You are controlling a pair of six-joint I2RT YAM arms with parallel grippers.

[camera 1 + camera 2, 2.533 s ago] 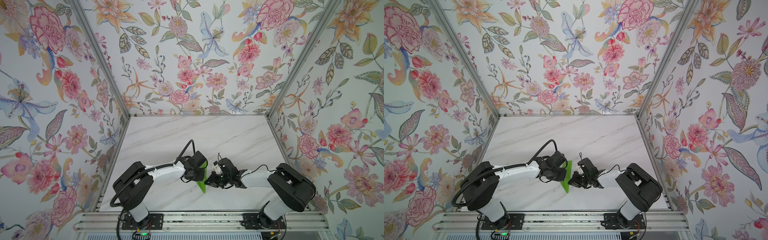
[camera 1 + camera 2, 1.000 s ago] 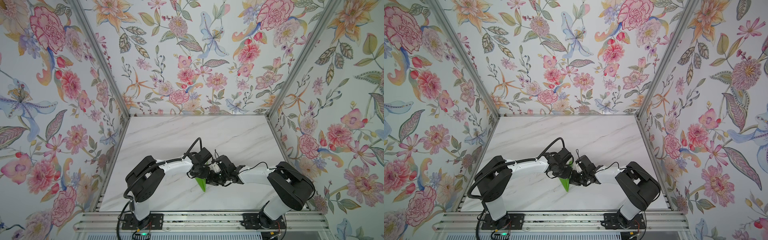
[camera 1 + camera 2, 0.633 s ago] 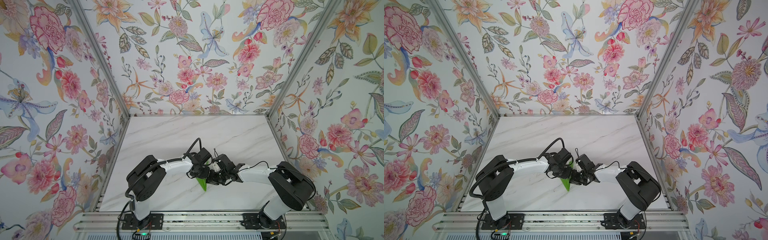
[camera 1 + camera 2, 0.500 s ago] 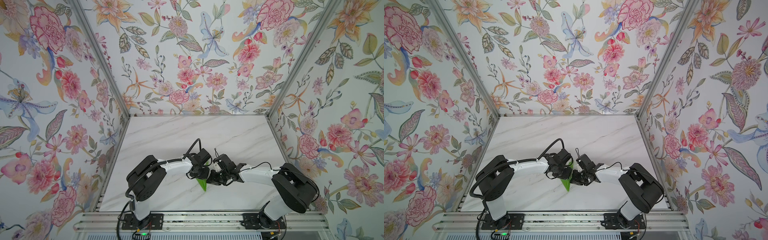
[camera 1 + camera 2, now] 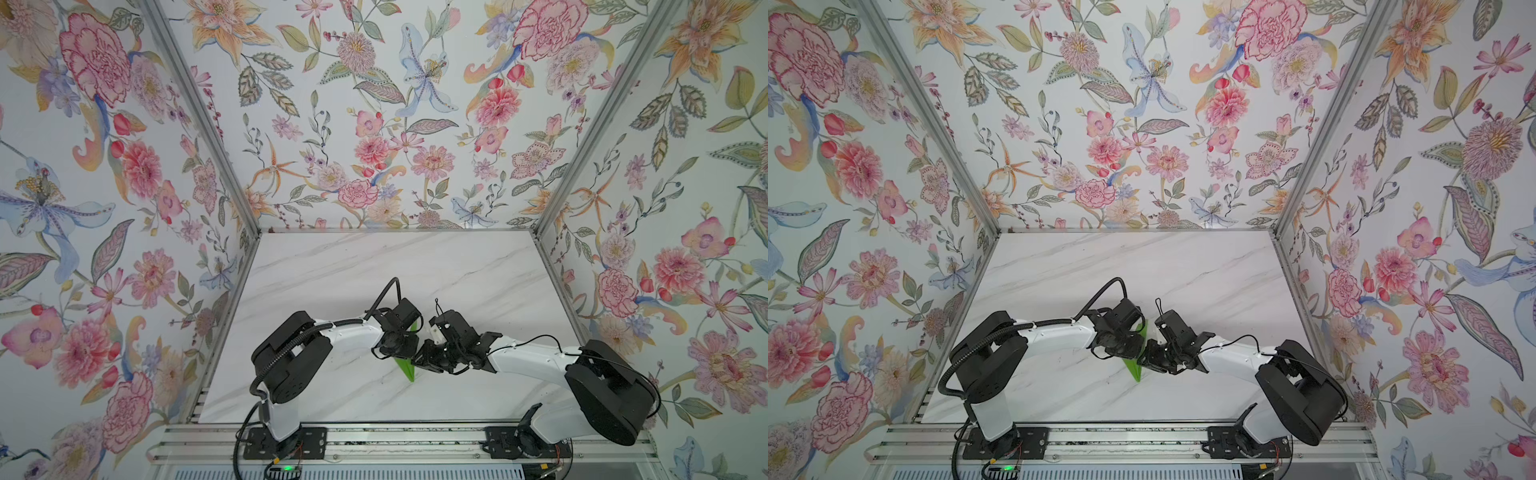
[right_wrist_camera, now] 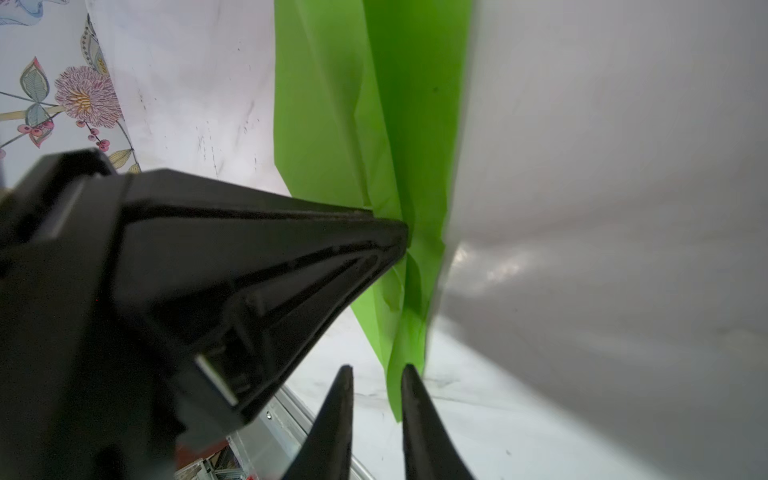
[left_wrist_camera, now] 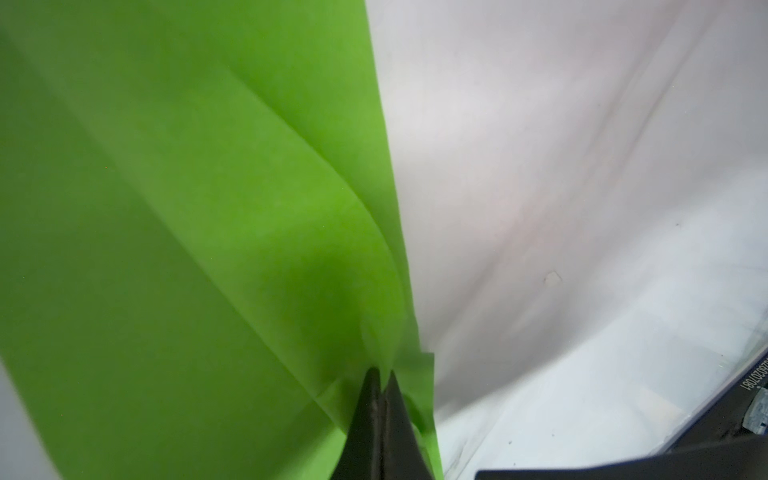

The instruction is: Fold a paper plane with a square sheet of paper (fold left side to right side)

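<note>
One paper plane (image 5: 406,369): L end effector (image 7: 380,374) clamped on it; R end effector (image 6: 376,374) ajar, beside tip.

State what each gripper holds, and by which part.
Left gripper pinches the paper at its folded edge; right gripper stands open, holding nothing.

1. Both top views hang high over the near edge of the marble table (image 5: 374,266) and look down and forward to the back wall (image 5: 374,124). Set side by side, they share the whole cell, both arms included.
2. The left wrist camera sits just behind the left gripper (image 7: 381,372), very close in. The green paper (image 7: 187,228) fills over half its frame.
3. The right wrist camera peers along the right gripper (image 6: 377,368), equally close.
4. Both wrist views share that paper and the tabletop, and both top views catch them from far off.
</note>
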